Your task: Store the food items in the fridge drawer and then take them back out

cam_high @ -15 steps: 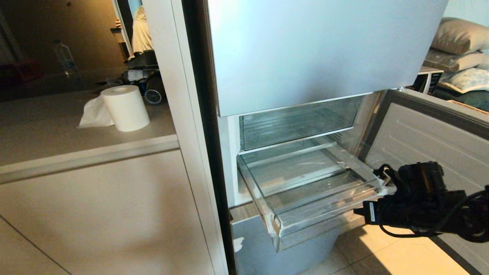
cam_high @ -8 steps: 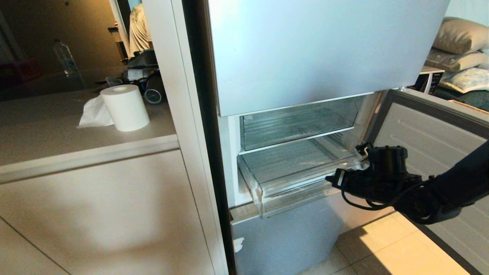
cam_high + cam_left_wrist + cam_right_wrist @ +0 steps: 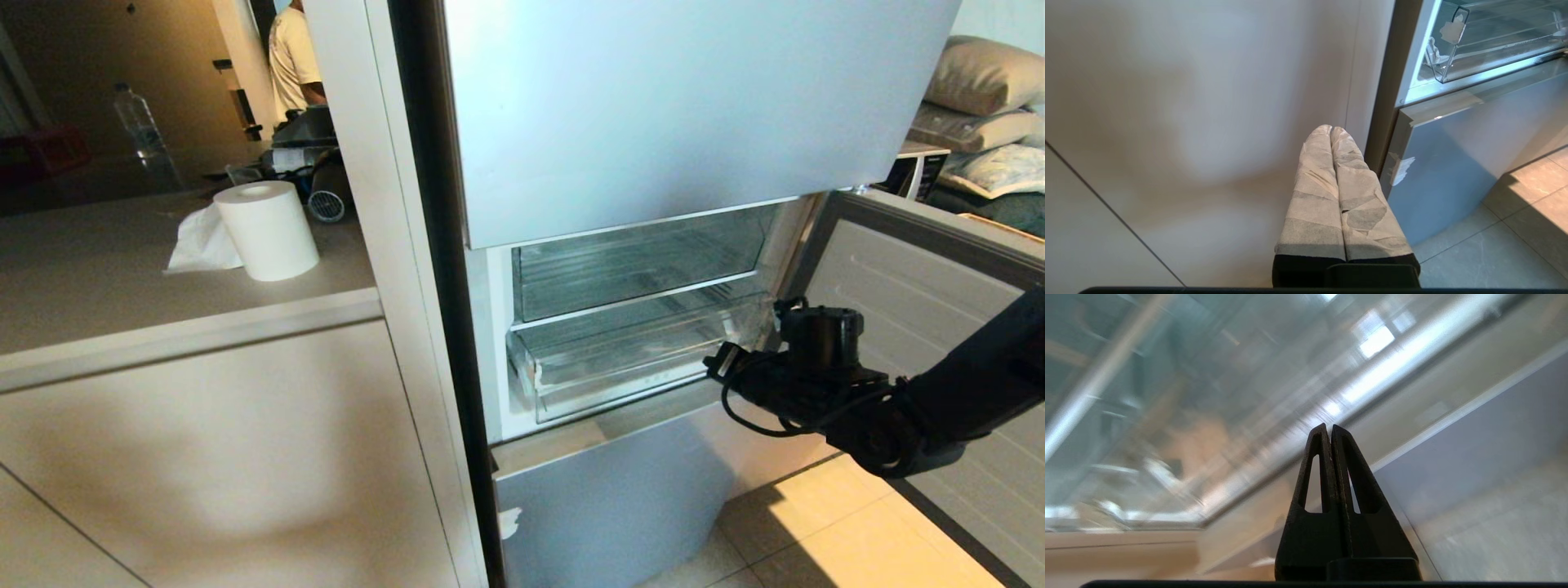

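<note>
Countertop (image 3: 98, 294) beige, paper roll (image 3: 265, 229) on it; floor tiles (image 3: 824, 539) sunlit; both grippers' jaws pressed together.

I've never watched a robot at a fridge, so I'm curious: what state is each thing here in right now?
Clear plastic fridge drawer: pushed almost fully in, empty.
Clear upper bin: shut in, empty.
Grey lower fridge door: swung open.
Black right pincer: shut, empty, at the drawer's front.
Paper-wrapped left pincer: shut, empty, idle by the cabinet.
White paper roll: upright, a sheet trailing loose.
</note>
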`<state>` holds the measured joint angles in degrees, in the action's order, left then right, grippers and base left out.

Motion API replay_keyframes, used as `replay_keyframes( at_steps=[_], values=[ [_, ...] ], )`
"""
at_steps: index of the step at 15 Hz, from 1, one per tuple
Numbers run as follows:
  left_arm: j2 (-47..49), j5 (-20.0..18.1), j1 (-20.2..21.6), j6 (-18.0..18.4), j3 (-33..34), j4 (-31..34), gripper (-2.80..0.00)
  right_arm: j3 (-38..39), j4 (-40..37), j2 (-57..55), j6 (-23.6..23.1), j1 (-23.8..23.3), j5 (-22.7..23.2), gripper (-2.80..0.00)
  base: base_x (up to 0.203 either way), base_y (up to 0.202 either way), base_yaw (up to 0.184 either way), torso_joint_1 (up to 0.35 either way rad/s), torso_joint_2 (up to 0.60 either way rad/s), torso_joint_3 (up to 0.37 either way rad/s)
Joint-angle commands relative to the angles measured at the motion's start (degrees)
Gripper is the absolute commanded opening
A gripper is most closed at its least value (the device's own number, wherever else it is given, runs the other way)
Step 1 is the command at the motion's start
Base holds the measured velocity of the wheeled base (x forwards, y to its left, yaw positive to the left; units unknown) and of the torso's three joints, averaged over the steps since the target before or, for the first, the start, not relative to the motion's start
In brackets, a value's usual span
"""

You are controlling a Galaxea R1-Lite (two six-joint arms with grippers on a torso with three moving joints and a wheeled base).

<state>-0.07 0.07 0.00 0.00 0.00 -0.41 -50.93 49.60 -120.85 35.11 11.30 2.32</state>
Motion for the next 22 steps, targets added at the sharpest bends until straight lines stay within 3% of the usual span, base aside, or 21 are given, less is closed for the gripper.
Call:
replay_keyframes(
  at_steps=[1,8,11,14,18,22],
  values=[
    [0.07,0.01,0.0,0.0,0.09,-0.02,-2.8,-1.43,-0.33,-2.56,0.22,-0.03,0.13,-2.8,0.0,0.0,0.0,0.0,0.0,0.0],
    [0.07,0.01,0.0,0.0,0.09,-0.02,-2.8,-13.09,1.04,-13.01,1.57,0.25,0.06,-2.8,0.0,0.0,0.0,0.0,0.0,0.0],
    [0.07,0.01,0.0,0.0,0.09,-0.02,-2.8,-16.39,5.9,-15.03,6.77,0.7,-1.19,-2.8,0.0,0.0,0.0,0.0,0.0,0.0],
    [0.07,0.01,0.0,0.0,0.09,-0.02,-2.8,-19.47,7.87,-16.9,8.26,0.76,-1.59,-2.8,0.0,0.0,0.0,0.0,0.0,0.0],
    [0.07,0.01,0.0,0.0,0.09,-0.02,-2.8,-21.75,7.79,-17.58,12.44,0.74,-1.61,-2.8,0.0,0.0,0.0,0.0,0.0,0.0],
    [0.07,0.01,0.0,0.0,0.09,-0.02,-2.8,-19.75,7.51,-15.95,12.16,1.14,-3.61,-2.8,0.0,0.0,0.0,0.0,0.0,0.0]
  ],
)
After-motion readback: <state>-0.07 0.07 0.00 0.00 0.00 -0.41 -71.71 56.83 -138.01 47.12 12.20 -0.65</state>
